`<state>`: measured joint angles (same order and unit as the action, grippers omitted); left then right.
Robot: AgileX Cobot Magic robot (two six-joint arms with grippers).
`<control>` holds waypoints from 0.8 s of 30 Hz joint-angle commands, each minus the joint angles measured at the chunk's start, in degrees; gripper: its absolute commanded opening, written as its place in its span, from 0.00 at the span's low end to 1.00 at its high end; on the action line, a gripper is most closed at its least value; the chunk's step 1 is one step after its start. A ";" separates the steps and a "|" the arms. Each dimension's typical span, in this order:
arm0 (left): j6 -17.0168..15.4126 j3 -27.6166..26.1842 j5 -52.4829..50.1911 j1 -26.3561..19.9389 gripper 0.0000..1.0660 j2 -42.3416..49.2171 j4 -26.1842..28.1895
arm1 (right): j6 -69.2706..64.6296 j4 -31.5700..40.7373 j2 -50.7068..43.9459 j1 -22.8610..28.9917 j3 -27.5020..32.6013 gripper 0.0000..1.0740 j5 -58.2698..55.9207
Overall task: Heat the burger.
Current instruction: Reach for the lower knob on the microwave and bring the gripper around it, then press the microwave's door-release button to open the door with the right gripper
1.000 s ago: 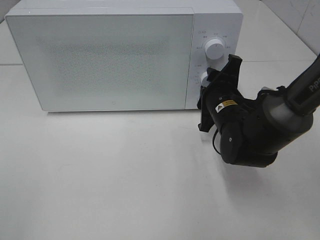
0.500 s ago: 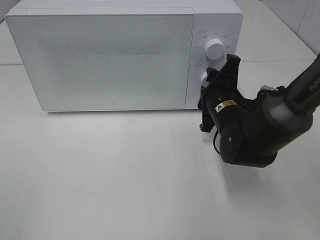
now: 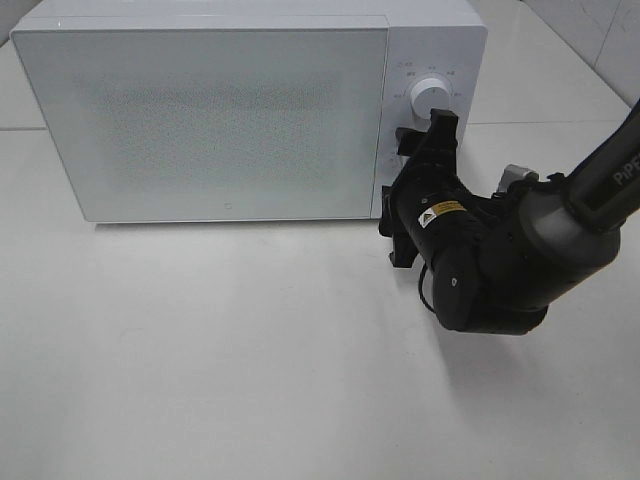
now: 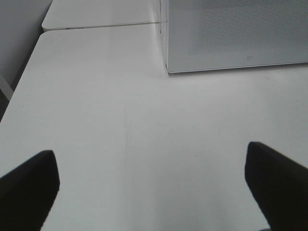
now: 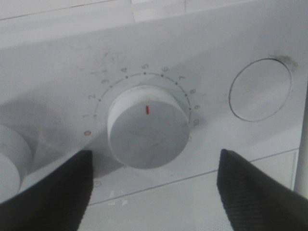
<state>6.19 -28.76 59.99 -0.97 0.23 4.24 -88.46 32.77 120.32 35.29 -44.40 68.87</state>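
Across the whole scene runs a plain white table (image 3: 200, 380), matte and faintly scuffed, with a seam where a second white top meets it behind the appliance. Pale wall tiles (image 3: 600, 35) show in the far right corner of the high view. One white microwave (image 3: 220, 120) stands at the back of the table with its speckled door shut. Its control panel carries two round knobs and one round flat button (image 5: 260, 90). The upper knob (image 3: 430, 95) is clear in the high view, and the lower knob (image 5: 147, 127) fills the right wrist view, its red mark pointing toward the 5 on a scale that runs from 0 to 10. The burger shows in none of the views, so where it sits cannot be told. Two grippers are in play, but only one arm appears in the high view. That black right arm reaches in from the right edge, bent at the wrist, and puts the right gripper (image 5: 155, 159) up against the panel at the lower knob. Its jaws are spread wider than the knob, one finger (image 5: 53, 187) on either side, with a gap to the knob's rim, and they grip nothing. The left gripper (image 4: 151, 168) shows only in its own wrist view, hanging over bare tabletop well in front of the microwave's near corner, jaws released wide and empty.
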 commanded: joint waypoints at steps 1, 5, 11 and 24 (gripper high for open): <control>-0.06 0.11 -0.52 -0.11 0.97 1.32 0.40 | 2.06 -1.03 -2.12 -0.52 -0.29 0.77 4.24; -0.06 0.11 -0.52 -0.11 0.97 1.32 0.40 | 4.41 -2.86 -4.93 -0.52 3.21 0.77 1.32; -0.06 0.11 -0.52 -0.11 0.97 1.32 0.40 | 8.77 -8.42 -9.28 -0.52 8.08 0.73 -3.72; -0.06 0.11 -0.52 -0.11 0.97 1.32 0.40 | 31.28 -17.82 -24.35 -0.69 16.27 0.71 -29.39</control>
<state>6.19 -28.76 59.99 -0.97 0.23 4.24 -64.34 17.53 99.52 35.07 -28.30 46.75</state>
